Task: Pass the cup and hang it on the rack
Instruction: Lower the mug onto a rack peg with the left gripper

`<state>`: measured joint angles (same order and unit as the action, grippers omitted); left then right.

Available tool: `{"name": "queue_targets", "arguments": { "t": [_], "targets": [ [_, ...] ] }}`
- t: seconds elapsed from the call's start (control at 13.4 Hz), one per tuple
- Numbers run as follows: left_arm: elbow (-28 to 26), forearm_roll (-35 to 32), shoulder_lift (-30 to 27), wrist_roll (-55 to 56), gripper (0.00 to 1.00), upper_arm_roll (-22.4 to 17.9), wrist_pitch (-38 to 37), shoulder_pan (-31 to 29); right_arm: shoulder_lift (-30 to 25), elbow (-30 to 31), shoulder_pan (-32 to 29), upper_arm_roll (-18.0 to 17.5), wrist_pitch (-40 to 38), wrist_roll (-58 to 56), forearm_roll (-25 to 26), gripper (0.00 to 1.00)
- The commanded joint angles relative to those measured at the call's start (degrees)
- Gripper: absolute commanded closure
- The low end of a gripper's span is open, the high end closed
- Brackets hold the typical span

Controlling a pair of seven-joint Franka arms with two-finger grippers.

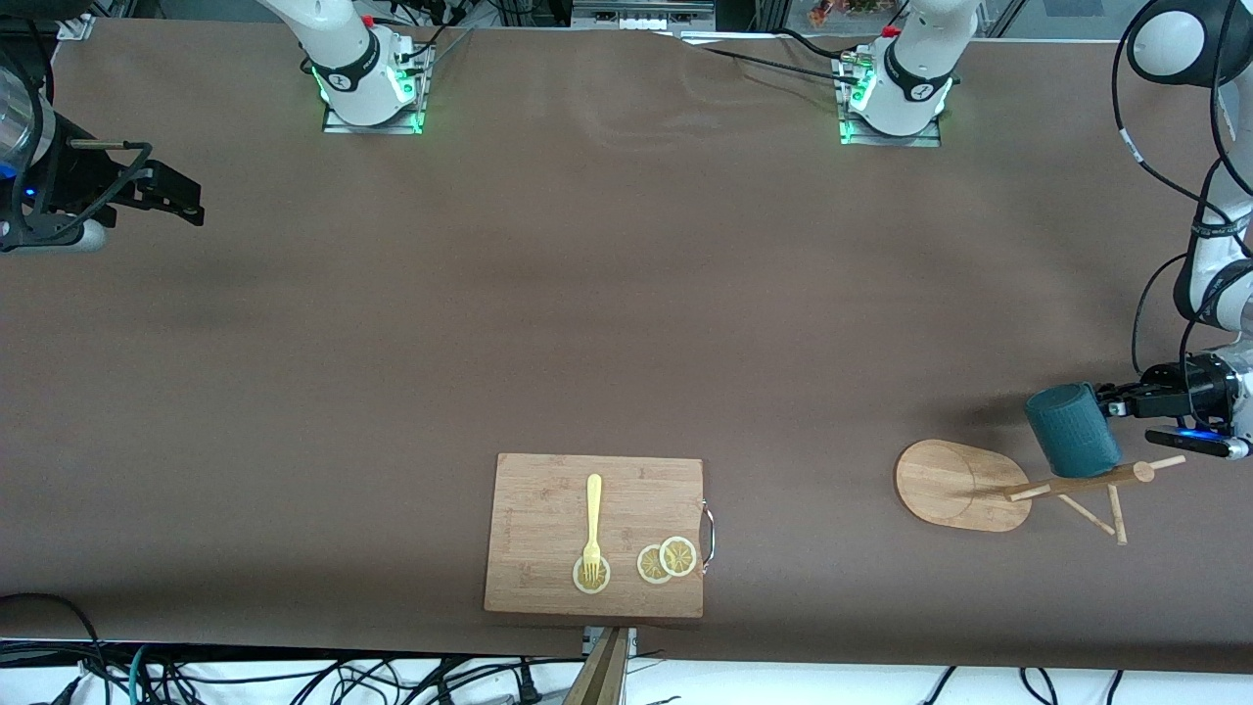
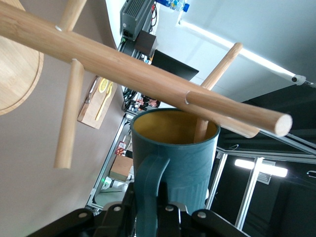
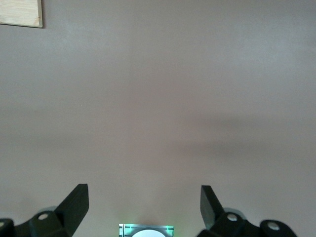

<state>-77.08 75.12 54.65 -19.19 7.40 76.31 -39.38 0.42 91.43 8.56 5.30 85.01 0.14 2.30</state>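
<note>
Bamboo rack [image 1: 964, 485] pegs crowd the cup [image 1: 1072, 429] gripped by left claw [image 1: 1111, 403]; right claw [image 3: 144, 198] open.

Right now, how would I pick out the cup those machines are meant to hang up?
Start at the wooden rack with the oval base, at the left arm's end of the table. Just above its pole, the left end effector grips the cup by its handle. It is the only dark teal thing there, ribbed outside and yellow inside, unlike the pale bamboo pegs around it.
</note>
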Motion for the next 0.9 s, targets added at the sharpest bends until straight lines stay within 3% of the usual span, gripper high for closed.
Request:
{"name": "queue_targets", "arguments": {
  "t": [0.0, 0.07, 0.15, 0.37, 0.82],
  "targets": [
    [2.11, 1.52, 1.69, 0.91, 0.97, 0.16, -0.99, -0.52, 0.2, -0.99, 0.06, 0.06, -1.25, -0.49, 0.07, 0.0],
    [2.2, 1.34, 1.87, 0.39, 0.88, 0.16, -0.99, -1.04, 0.2, -0.99, 0.06, 0.06, -1.34, -0.49, 0.07, 0.0],
    [2.11, 1.0, 1.87, -1.27, 0.04, 0.16, -1.08, -1.13, 0.11, -0.99, 0.06, 0.06, -1.34, -0.49, 0.07, 0.0],
    [3.24, -3.81, 1.17, -4.45, 0.0, -1.86, -1.52, -1.14, 0.2, -0.99, 0.06, 0.15, -1.34, -0.57, 0.07, 0.0],
    [12.73, -31.22, -1.2, -5.07, 0.0, -1.69, -1.87, -0.7, 0.28, -0.99, -0.21, 0.5, -1.25, -0.66, 0.25, 0.0]
  ]
}}
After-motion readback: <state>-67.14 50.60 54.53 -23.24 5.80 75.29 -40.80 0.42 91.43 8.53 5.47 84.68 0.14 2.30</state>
